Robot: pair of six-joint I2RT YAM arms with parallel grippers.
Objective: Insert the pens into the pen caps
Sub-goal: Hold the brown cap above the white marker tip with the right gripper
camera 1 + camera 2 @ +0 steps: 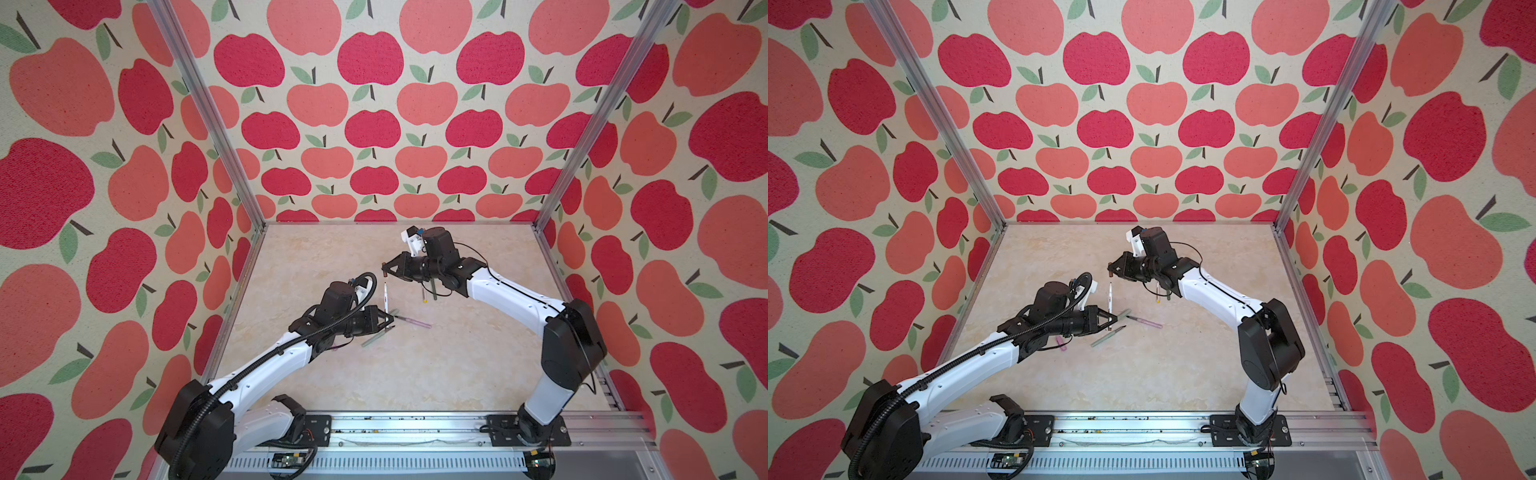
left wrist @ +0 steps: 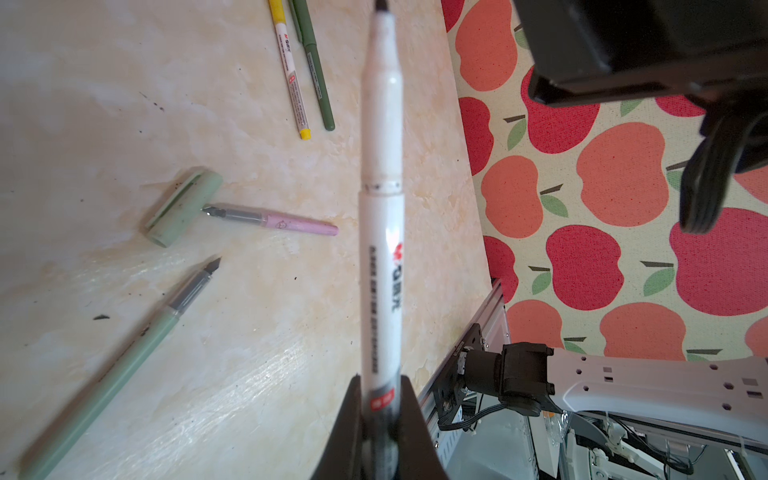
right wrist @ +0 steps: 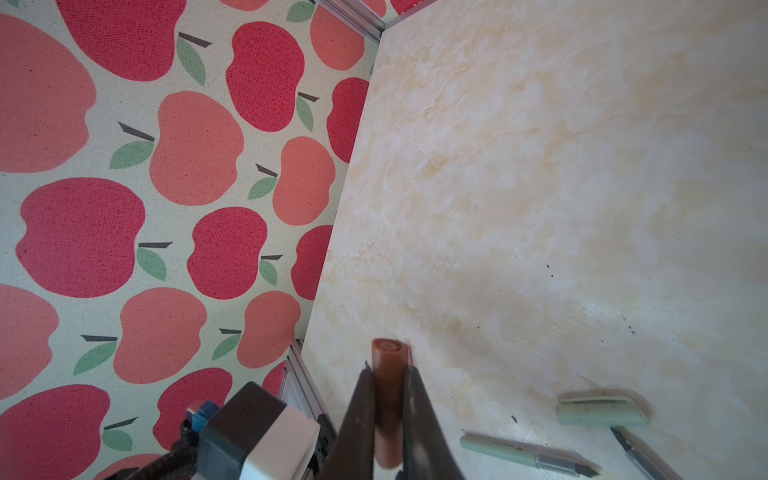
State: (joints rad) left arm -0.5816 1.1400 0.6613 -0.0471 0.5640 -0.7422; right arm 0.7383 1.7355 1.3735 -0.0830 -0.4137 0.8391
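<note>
My left gripper [image 2: 381, 399] is shut on the lower end of a white pen [image 2: 381, 232], whose dark tip points away from the jaws. In both top views this white pen [image 1: 386, 297] stands tip-up toward the back wall. My right gripper [image 3: 388, 368] is shut on a brown pen cap [image 3: 387, 374], open end forward. In a top view the brown cap [image 1: 385, 274] hangs just beyond the pen's tip, apart from it. On the table lie a pink pen [image 2: 282, 219], a pale green pen [image 2: 116, 361] and a pale green cap [image 2: 184, 206].
A yellow-ended white pen [image 2: 291, 70] and a dark green pen [image 2: 316, 70] lie side by side under the right arm [image 1: 511, 291]. A pink cap [image 1: 1062, 344] lies beneath the left wrist. Apple-print walls and metal posts [image 1: 249, 195] bound the marble table [image 1: 457, 365].
</note>
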